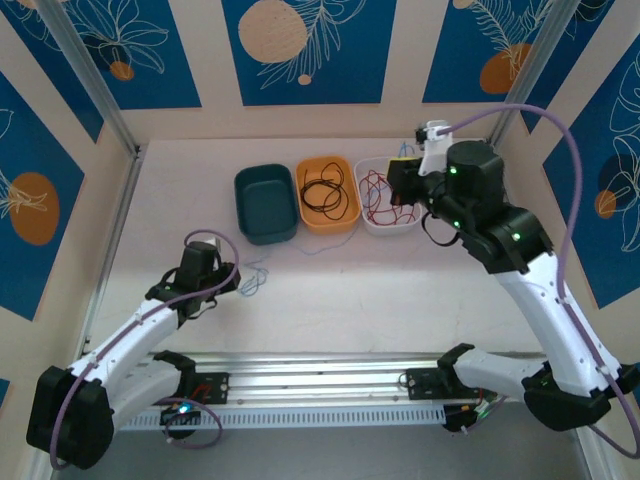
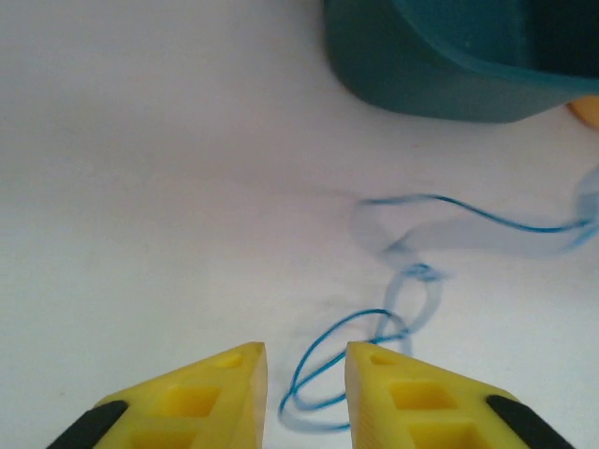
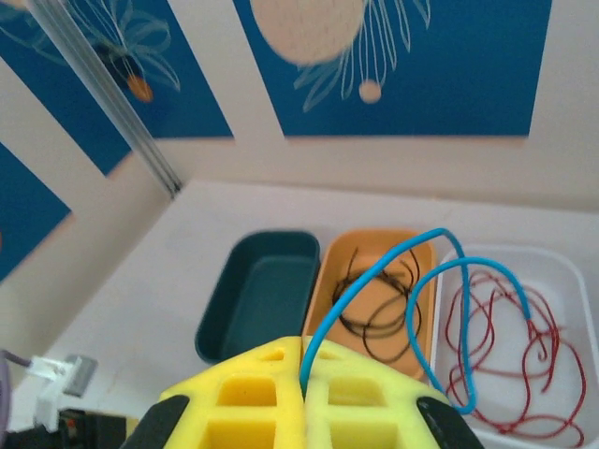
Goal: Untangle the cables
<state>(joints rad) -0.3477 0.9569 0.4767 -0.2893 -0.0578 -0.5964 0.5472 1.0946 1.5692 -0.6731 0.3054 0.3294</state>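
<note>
Two states: right gripper (image 3: 304, 344) jaws clamped on blue cable (image 3: 432, 232) arcing upward; left gripper (image 2: 306, 360) jaws slightly parted, straddling blue loop (image 2: 360, 316) on surface (image 2: 140, 187).

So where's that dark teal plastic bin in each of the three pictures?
Top external: the dark teal plastic bin sits left of centre, leftmost of three bins.
Left wrist: the bin sits in the top right corner.
Right wrist: the bin lies lower left of centre.
Shared landmark: the orange plastic bin, directly at its right in every view.
</note>
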